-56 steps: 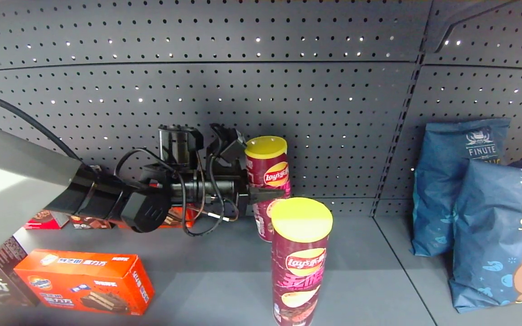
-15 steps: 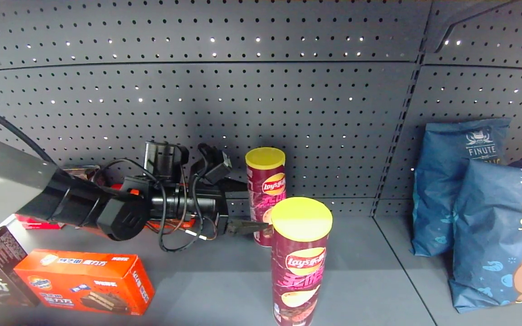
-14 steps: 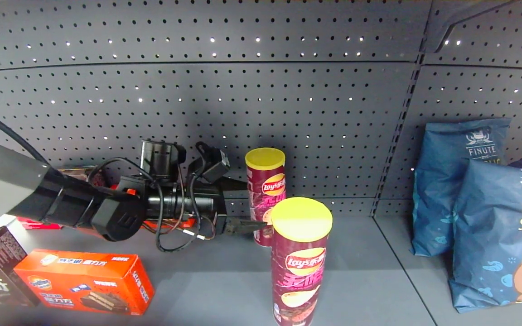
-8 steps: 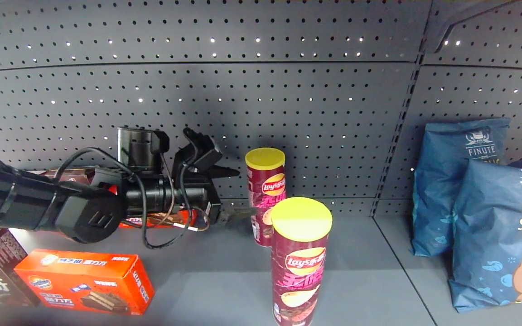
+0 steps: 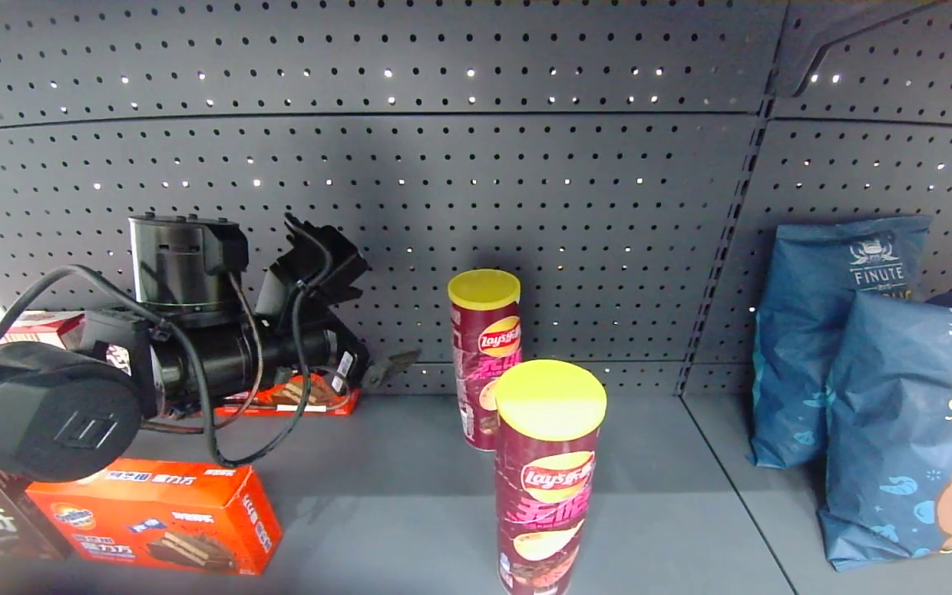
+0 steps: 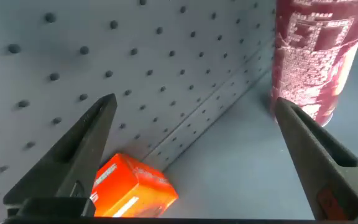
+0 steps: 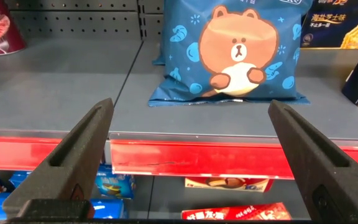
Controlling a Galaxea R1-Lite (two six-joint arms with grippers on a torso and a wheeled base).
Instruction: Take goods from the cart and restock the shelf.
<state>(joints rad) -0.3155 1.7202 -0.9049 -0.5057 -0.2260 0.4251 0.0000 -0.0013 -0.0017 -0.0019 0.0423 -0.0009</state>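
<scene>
The maroon cylindrical crisp can with the yellow lid (image 5: 484, 357) stands upright at the back of the grey metal shelf (image 5: 377, 496), just behind a second can of the same kind (image 5: 549, 475) at the front. My left tool (image 6: 194, 102) is spread wide, holding nothing, off to the can's left and apart from it. I judge this placement done. Next I need to draw that arm out clear of the orange cardboard box (image 5: 154, 516) and go to the cart for more. My right tool (image 7: 191, 104) is wide open too, empty, facing the shelf's front edge near the blue bear-print bag (image 7: 229, 50).
</scene>
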